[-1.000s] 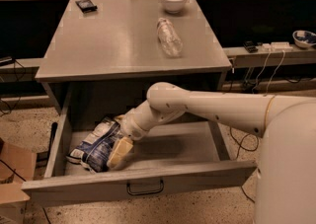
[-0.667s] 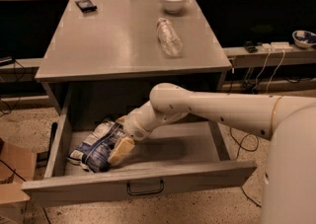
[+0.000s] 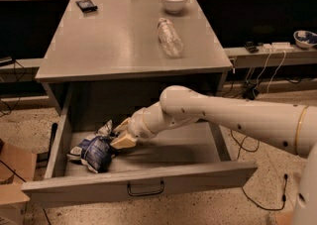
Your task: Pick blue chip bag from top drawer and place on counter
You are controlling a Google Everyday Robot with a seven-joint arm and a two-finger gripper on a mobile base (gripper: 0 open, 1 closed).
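Observation:
The blue chip bag [image 3: 93, 151] lies crumpled in the left part of the open top drawer [image 3: 138, 184], its white-silver end pointing up. My gripper [image 3: 122, 134] reaches down into the drawer from the right and is closing on the bag's right end, with a tan finger [image 3: 124, 141] against it. The bag still rests on the drawer floor. The counter [image 3: 114, 45] is the grey tabletop directly above the drawer.
On the counter stand a clear plastic bottle [image 3: 170, 37] lying on its side, a white bowl [image 3: 174, 0] at the back, and a small black object [image 3: 86, 5] at the back left. A cardboard box [image 3: 11, 179] sits on the floor to the left. Cables trail at the right.
My gripper has risen slightly and partly closed at the bag's end. The bag has bunched up a bit but stays in the same place.

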